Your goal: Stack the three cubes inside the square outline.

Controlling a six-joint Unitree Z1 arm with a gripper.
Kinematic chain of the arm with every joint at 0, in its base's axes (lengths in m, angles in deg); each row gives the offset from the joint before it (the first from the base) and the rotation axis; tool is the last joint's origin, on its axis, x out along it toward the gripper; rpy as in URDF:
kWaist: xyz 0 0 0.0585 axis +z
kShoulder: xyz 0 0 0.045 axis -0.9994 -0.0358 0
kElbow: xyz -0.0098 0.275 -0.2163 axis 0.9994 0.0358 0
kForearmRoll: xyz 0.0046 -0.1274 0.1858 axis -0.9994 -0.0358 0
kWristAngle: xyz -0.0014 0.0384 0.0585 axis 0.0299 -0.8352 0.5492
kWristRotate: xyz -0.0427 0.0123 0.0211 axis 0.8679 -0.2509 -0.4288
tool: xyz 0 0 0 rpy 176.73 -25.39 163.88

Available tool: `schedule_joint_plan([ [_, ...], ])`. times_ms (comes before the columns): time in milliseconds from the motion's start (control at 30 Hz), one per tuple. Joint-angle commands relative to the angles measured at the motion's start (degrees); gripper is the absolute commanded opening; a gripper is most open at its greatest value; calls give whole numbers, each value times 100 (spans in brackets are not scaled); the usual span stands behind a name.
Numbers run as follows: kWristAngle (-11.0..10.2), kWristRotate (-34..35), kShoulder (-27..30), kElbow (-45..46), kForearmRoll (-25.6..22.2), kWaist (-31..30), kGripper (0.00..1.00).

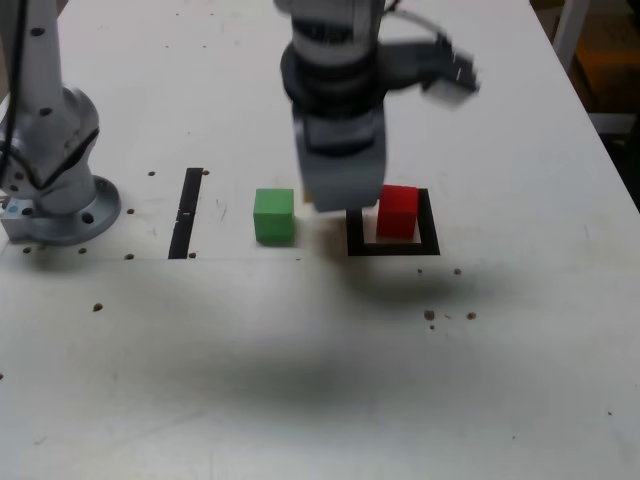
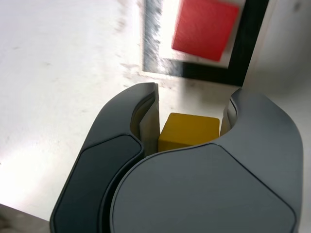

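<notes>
White table, red cube inside square outline, green cube beside it on exterior view's left; gripper clamped on yellow cube.

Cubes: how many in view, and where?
3. Red cube sits inside the square outline. Green cube is on the table, toward the exterior view's left. Yellow cube is between the claw jaws, wrist view only.

Table: I see a white tabletop filling most of my exterior view, scuffed and worn.
Strip: a thin black strip lies flat towards the exterior view's left.
Specks: small dark specks dot the surface towards the near edge.
</notes>
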Motion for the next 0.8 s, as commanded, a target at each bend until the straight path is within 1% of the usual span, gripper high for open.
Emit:
schedule_joint_plan([
  [0, -131, 749, 52, -217, -137, 8, 48],
  [33, -230, 1304, 43, -367, -245, 8, 47],
  [100, -329, 2188, 10, -571, -403, 8, 47],
  [200, -360, 3209, -13, -720, -492, 8, 46],
  [233, -359, 3455, -17, -745, -504, 8, 45],
  [300, -372, 4367, -41, -853, -583, 10, 38],
  [400, -388, 5243, -148, -1135, -918, 47, 28],
  [467, -362, 5548, -271, -1419, -1295, 96, 24],
  [600, -278, 5929, -606, -1995, -2033, 190, 25],
  [700, -275, 6209, -832, -2351, -2446, 241, 27],
  [767, -271, 6260, -922, -2516, -2628, 263, 28],
])
